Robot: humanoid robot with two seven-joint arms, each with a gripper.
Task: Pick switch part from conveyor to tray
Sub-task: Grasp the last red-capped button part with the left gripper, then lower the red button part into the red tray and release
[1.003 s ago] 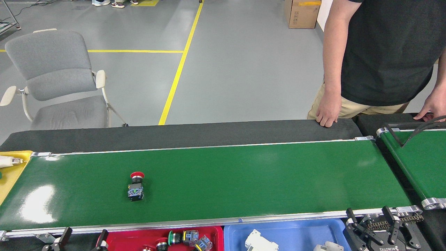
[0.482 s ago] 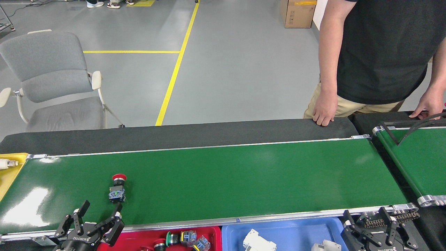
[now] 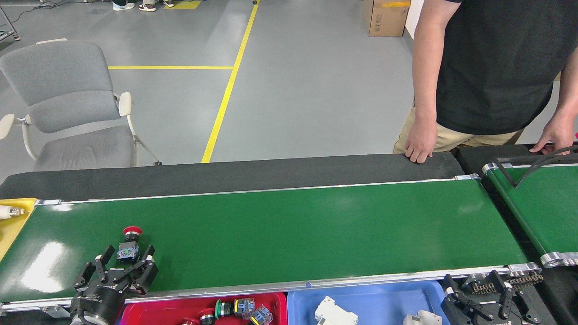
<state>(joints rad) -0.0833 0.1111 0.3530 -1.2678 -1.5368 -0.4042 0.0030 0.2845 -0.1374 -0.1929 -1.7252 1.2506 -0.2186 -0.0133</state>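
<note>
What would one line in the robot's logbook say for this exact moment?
phase: reaching | left gripper: open, at switch part on conveyor | right gripper: open, idle | red tray: switches inside

Two black grippers are being shown: the left gripper [image 3: 128, 257] at seven o'clock, with linked metal fingers on a round wrist, and the right gripper [image 3: 478, 293] at five o'clock, with exposed linkages.

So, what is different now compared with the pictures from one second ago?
The switch part has ridden left along the conveyor. The left pincer came up from the bottom edge, open, and now brackets the part without gripping it. The right pincer, the red tray and the person's hand stayed put.
</note>
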